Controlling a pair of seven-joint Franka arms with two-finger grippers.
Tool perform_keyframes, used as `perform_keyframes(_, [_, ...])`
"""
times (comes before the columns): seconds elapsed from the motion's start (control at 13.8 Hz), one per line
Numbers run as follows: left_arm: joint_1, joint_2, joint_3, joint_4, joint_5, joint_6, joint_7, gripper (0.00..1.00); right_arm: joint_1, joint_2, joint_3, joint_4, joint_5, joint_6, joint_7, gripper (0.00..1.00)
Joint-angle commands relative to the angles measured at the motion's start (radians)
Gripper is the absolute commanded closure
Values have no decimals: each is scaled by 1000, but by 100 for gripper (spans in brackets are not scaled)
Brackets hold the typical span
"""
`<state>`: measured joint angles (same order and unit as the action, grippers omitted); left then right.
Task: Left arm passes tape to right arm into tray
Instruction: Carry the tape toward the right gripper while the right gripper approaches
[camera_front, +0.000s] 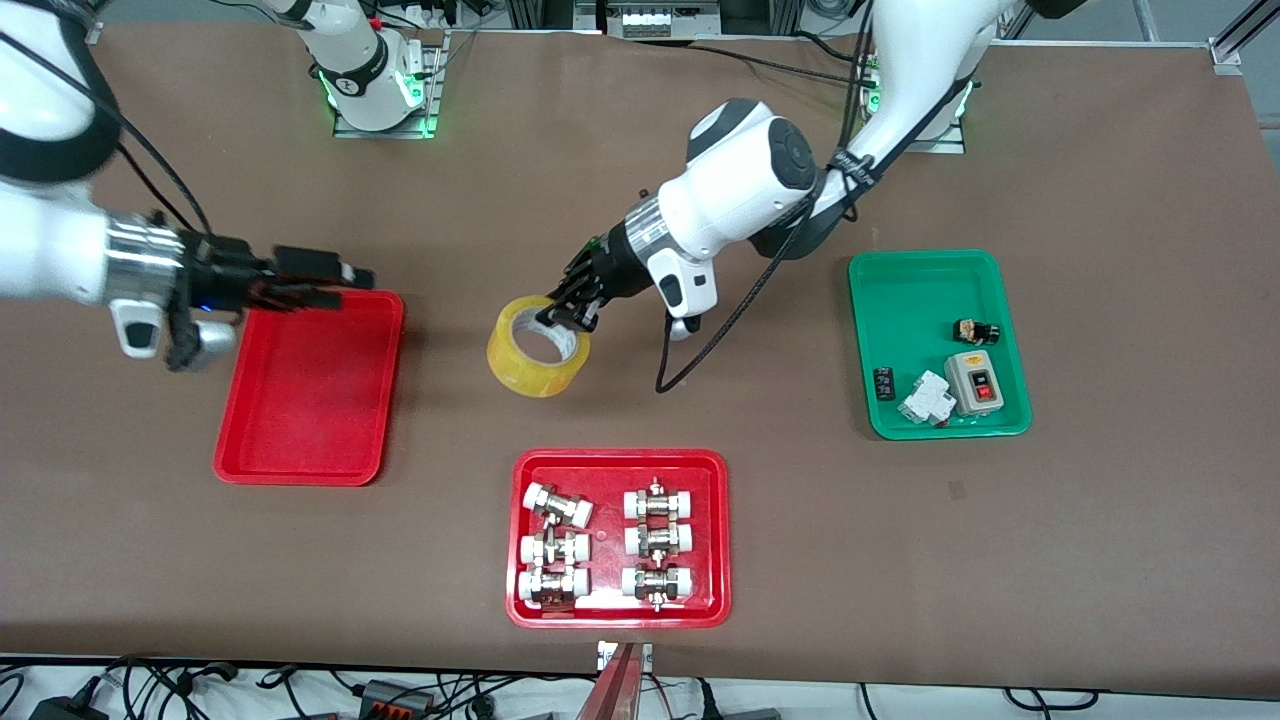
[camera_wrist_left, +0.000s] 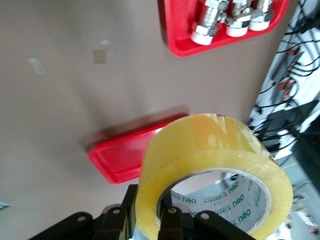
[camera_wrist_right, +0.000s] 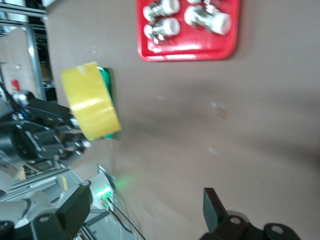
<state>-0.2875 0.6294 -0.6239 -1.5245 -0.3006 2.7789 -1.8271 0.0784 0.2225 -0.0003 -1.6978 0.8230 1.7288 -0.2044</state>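
Observation:
The tape (camera_front: 538, 347), a wide yellowish roll with a pale core, hangs above the table's middle. My left gripper (camera_front: 568, 307) is shut on its wall, one finger inside the core and one outside. It looms large in the left wrist view (camera_wrist_left: 210, 165) and also shows in the right wrist view (camera_wrist_right: 91, 101). The plain red tray (camera_front: 310, 390) lies toward the right arm's end and also shows in the left wrist view (camera_wrist_left: 125, 152). My right gripper (camera_front: 345, 285) is open and empty over the tray's edge nearest the robots, its fingers (camera_wrist_right: 214, 207) spread wide.
A red tray (camera_front: 618, 537) with several white-capped metal fittings lies nearer the front camera than the tape. A green tray (camera_front: 938, 342) with small electrical parts lies toward the left arm's end. A black cable hangs from the left arm.

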Motion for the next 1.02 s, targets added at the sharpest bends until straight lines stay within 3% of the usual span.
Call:
perform_keyframes(0.0, [-140, 50, 111, 57, -14, 121, -37, 99, 85, 41, -1, 46, 63, 95, -12, 0])
perform_keyframes(0.22, [-156, 59, 118, 55, -15, 177, -60, 98, 147, 96, -1, 66, 77, 205, -20, 0])
perform_keyframes(0.95, [-156, 59, 119, 53, -15, 177, -61, 96, 181, 172, -1, 93, 110, 279, -98, 0])
